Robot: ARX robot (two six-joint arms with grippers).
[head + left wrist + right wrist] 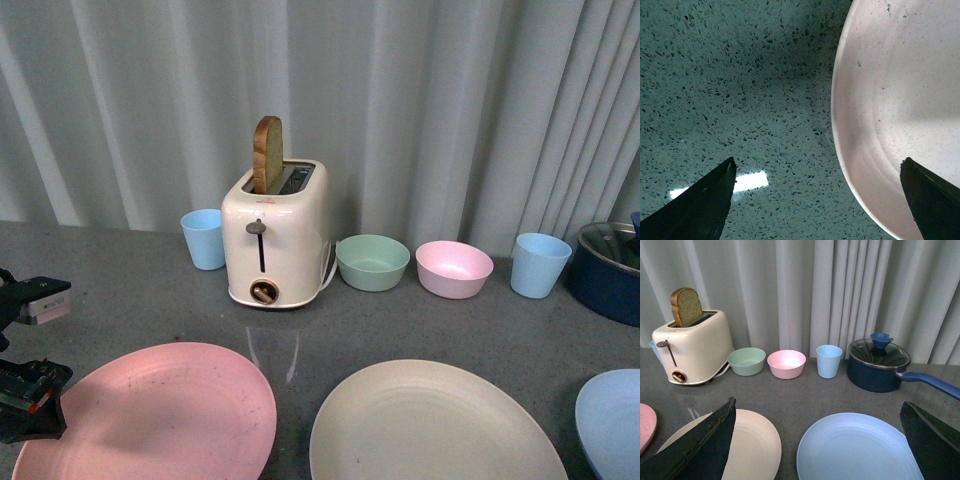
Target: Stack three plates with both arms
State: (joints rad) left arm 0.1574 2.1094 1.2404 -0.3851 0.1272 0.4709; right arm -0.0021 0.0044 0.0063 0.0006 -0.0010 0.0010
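Three plates lie side by side along the near edge of the grey counter: a pink plate [160,415] on the left, a cream plate [430,425] in the middle, a light blue plate [612,420] cut off at the right. My left gripper [25,370] hovers open at the pink plate's left rim; in the left wrist view the pink plate [900,110] lies under one finger while the other is over bare counter. My right gripper [817,440] is open above the light blue plate [855,450], with the cream plate [755,445] beside it. The right arm is out of the front view.
Behind the plates stand a cream toaster [275,235] holding a slice of bread, two blue cups [203,238] [540,264], a green bowl [373,262], a pink bowl [454,268] and a dark blue lidded pot [608,268]. A grey curtain closes the back.
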